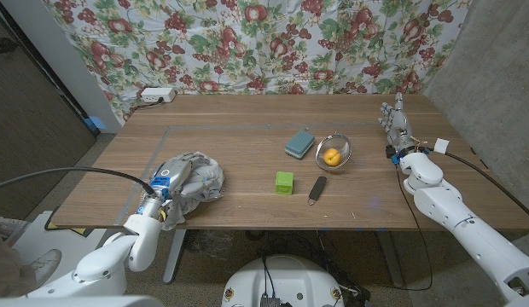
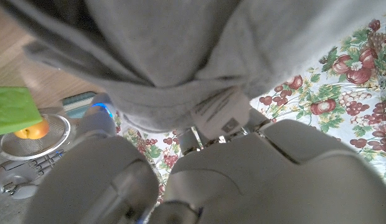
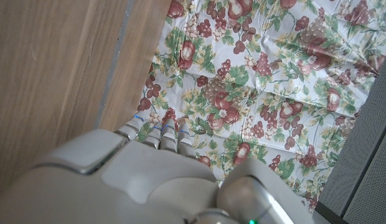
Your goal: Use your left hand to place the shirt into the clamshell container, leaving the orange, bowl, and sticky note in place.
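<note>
The grey shirt (image 1: pixel 200 176) is a bunched heap at the table's front left. My left hand (image 1: pixel 165 189) reaches into its near side, and its fingers grip the fabric. In the left wrist view the shirt (image 2: pixel 168 50) and its sewn label (image 2: pixel 221 116) bunch right over my left hand (image 2: pixel 199 174). I cannot tell whether a clear container lies under the heap. The orange (image 1: pixel 331 156) sits in a wire bowl (image 1: pixel 334 145) right of centre. The green sticky note block (image 1: pixel 284 182) stands in front of it. My right hand (image 1: pixel 396 119) points level and forward at the far right, holding nothing.
A teal pad-like block (image 1: pixel 299 142) lies left of the bowl. A small black object (image 1: pixel 317 188) lies near the front edge, right of the sticky note. A white power strip (image 1: pixel 154 95) sits at the far left corner. A floral cloth hangs behind the table.
</note>
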`<action>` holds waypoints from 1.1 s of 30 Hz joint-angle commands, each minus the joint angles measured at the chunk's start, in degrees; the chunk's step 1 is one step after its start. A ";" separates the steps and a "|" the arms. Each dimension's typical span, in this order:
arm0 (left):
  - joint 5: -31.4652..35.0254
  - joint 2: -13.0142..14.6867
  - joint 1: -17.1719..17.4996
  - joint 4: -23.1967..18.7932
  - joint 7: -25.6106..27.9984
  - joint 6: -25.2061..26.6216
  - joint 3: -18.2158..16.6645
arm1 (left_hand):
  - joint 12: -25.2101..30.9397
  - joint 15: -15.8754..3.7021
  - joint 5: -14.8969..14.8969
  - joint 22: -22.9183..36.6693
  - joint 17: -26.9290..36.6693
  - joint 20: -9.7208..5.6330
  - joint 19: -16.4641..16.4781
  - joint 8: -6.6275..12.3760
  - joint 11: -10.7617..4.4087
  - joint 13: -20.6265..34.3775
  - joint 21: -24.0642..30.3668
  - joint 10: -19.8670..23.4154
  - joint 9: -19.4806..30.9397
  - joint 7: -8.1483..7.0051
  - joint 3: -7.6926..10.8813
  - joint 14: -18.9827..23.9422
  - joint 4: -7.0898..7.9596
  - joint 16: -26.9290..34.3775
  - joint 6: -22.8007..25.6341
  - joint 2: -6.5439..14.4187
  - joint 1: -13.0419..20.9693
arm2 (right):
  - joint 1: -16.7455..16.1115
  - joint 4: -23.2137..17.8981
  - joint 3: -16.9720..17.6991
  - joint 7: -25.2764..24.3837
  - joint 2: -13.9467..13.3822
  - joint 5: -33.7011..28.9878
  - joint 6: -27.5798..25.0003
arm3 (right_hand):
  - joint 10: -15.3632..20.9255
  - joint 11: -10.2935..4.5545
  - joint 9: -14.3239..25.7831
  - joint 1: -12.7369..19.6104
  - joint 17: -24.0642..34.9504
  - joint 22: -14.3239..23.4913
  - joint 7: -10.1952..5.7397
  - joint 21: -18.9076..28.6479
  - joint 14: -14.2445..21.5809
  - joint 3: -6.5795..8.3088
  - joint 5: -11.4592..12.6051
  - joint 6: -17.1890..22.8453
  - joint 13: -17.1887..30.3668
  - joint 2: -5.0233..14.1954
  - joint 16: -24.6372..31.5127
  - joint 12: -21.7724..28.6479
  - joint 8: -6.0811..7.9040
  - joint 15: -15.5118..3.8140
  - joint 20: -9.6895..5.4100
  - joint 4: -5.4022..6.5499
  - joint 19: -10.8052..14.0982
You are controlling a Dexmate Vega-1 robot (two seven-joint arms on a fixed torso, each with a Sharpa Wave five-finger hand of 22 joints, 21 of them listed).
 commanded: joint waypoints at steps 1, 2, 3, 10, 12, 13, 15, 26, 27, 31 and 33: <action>-0.63 -1.75 -1.16 -0.21 1.46 -1.57 -0.68 | -0.21 -9.48 1.29 0.25 -1.14 -1.06 -0.29 -0.76 0.40 -0.88 -1.14 -1.12 -0.39 0.02 -3.08 -1.40 0.39 0.23 -0.84 0.10 -2.46 | 0.44 0.28 -0.10 -0.03 0.11 -0.06 -0.05 | 0.33 -0.01 0.11 -0.17 0.09 0.14 0.00 0.16 -0.20 0.35 0.12 0.46 0.25 -0.19 -0.15 -0.04 -0.05 -0.41 -0.13 0.14 -0.09; -0.83 -2.09 -1.24 -0.24 1.66 -1.71 -0.82 | -0.22 -9.56 1.64 0.24 -1.54 -0.95 -0.36 -0.98 0.31 -1.20 -1.54 -1.32 -0.55 0.01 -4.02 -1.53 0.44 0.37 -1.06 0.16 -3.13 | 0.48 0.32 -0.13 -0.06 0.15 -0.15 0.04 | 0.32 -0.02 0.11 -0.18 0.09 0.14 0.01 0.16 -0.19 0.35 0.12 0.47 0.25 -0.19 -0.15 -0.04 -0.04 -0.37 -0.13 0.14 -0.09; -0.96 -2.27 -1.34 -0.23 1.80 -1.96 -0.93 | -0.23 -9.56 2.04 0.39 -2.07 -0.83 -0.63 -1.37 0.21 -1.65 -2.05 -1.55 -0.75 0.00 -5.55 -1.83 1.09 0.48 -1.57 0.52 -5.07 | 0.52 0.36 -0.15 -0.06 0.18 -0.18 0.11 | 0.28 -0.04 0.11 -0.18 0.09 0.14 -0.04 0.16 -0.20 0.36 0.12 0.47 0.25 -0.19 -0.15 -0.06 -0.04 -0.39 -0.14 0.14 -0.07; 0.15 -2.12 -2.23 -0.47 2.38 -3.73 -1.11 | -0.29 -9.34 3.31 0.63 -3.33 0.03 -2.12 -2.23 0.93 -2.75 -3.47 -2.21 -1.18 0.01 -8.53 -3.40 2.60 0.45 -2.49 1.34 -9.70 | 0.24 0.15 -0.12 -0.61 0.52 -0.03 0.05 | 0.31 0.05 0.10 -0.19 0.09 0.14 0.01 0.16 -0.21 0.37 0.12 0.51 0.25 -0.19 -0.16 -0.05 -0.03 -0.36 -0.15 0.15 -0.09; 0.30 -2.23 -2.39 -0.60 2.55 -4.18 -1.30 | -0.31 -9.25 3.51 0.60 -3.47 0.13 -2.38 -2.43 1.12 -2.88 -3.68 -2.33 -1.27 0.01 -8.69 -3.59 2.66 0.44 -2.78 1.48 -9.95 | 0.08 0.26 -0.24 -0.58 0.54 -0.35 0.48 | 0.33 0.06 0.10 -0.19 0.09 0.14 0.02 0.15 -0.21 0.38 0.12 0.50 0.25 -0.19 -0.15 -0.04 -0.03 -0.38 -0.13 0.15 -0.10; 0.26 -2.37 -2.44 -0.64 2.64 -4.40 -1.44 | -0.32 -9.27 3.54 0.60 -3.49 0.13 -2.36 -2.47 1.15 -2.90 -3.69 -2.35 -1.29 0.01 -8.71 -3.60 2.67 0.45 -2.83 1.51 -9.98 | -0.07 0.04 -0.16 -0.84 0.64 -0.18 0.29 | 0.34 0.11 0.10 -0.20 0.09 0.14 0.00 0.15 -0.23 0.38 0.12 0.50 0.25 -0.20 -0.16 -0.04 -0.03 -0.34 -0.13 0.15 -0.11; 0.17 -2.56 -2.55 -0.66 2.79 -4.95 -1.71 | -0.49 -8.83 4.01 0.54 -3.86 0.36 -2.40 -3.12 1.32 -3.24 -3.99 -2.96 -1.54 0.02 -9.17 -4.26 2.77 0.36 -3.82 1.70 -10.54 | -0.20 -0.05 -0.25 -0.88 0.57 -0.40 0.39 | 0.28 0.01 0.10 -0.20 0.09 0.14 -0.01 0.15 -0.21 0.38 0.11 0.51 0.25 -0.20 -0.16 -0.06 -0.03 -0.36 -0.15 0.15 -0.11; -1.77 -4.71 -2.53 -0.46 3.81 -7.84 -3.73 | -0.75 -8.44 4.88 0.38 -4.63 1.13 -3.50 -3.92 1.83 -3.97 -5.05 -4.38 -1.94 0.00 -9.93 -5.65 2.94 0.21 -4.59 2.10 -11.46 | -1.45 -2.01 0.03 -2.61 0.32 -0.74 -0.30 | 0.25 -0.02 0.10 -0.22 0.09 0.13 -0.05 0.15 -0.18 0.41 0.11 0.47 0.25 -0.20 -0.14 -0.07 -0.04 -0.41 -0.20 0.16 -0.10; -2.03 -4.78 -2.55 -0.30 3.89 -8.39 -3.97 | -0.75 -8.45 4.89 0.38 -4.64 1.15 -3.53 -3.94 1.84 -3.98 -5.07 -4.40 -1.95 0.00 -9.94 -5.66 2.94 0.21 -4.62 2.10 -11.47 | -1.53 -2.14 -0.02 -2.71 0.27 -0.94 -0.27 | 0.26 0.15 0.10 -0.23 0.08 0.13 -0.01 0.15 -0.18 0.41 0.11 0.51 0.25 -0.21 -0.15 -0.07 -0.03 -0.38 -0.20 0.16 -0.11; -2.81 -5.45 -2.74 0.34 4.64 -10.26 -4.88 | -0.73 -8.37 4.99 0.37 -4.74 1.23 -3.47 -4.06 1.96 -4.08 -5.13 -4.47 -1.99 0.00 -10.01 -5.66 2.97 0.27 -4.76 2.18 -11.58 | -1.93 -3.25 0.04 -3.46 0.09 -1.08 -0.96 | 0.29 0.05 0.10 -0.23 0.08 0.13 0.02 0.15 -0.22 0.41 0.11 0.49 0.25 -0.21 -0.16 -0.06 -0.04 -0.40 -0.15 0.16 -0.11; -3.15 -5.67 -2.93 0.72 4.95 -11.50 -5.24 | -0.72 -8.34 5.02 0.36 -4.77 1.24 -3.45 -4.09 1.92 -4.11 -5.14 -4.49 -2.00 0.00 -10.03 -5.64 2.98 0.29 -4.78 2.21 -11.61 | -2.00 -3.60 0.01 -3.73 -0.02 -1.42 -1.00 | 0.28 0.06 0.10 -0.24 0.08 0.13 0.01 0.16 -0.19 0.41 0.11 0.51 0.25 -0.22 -0.15 -0.06 -0.03 -0.35 -0.19 0.16 -0.08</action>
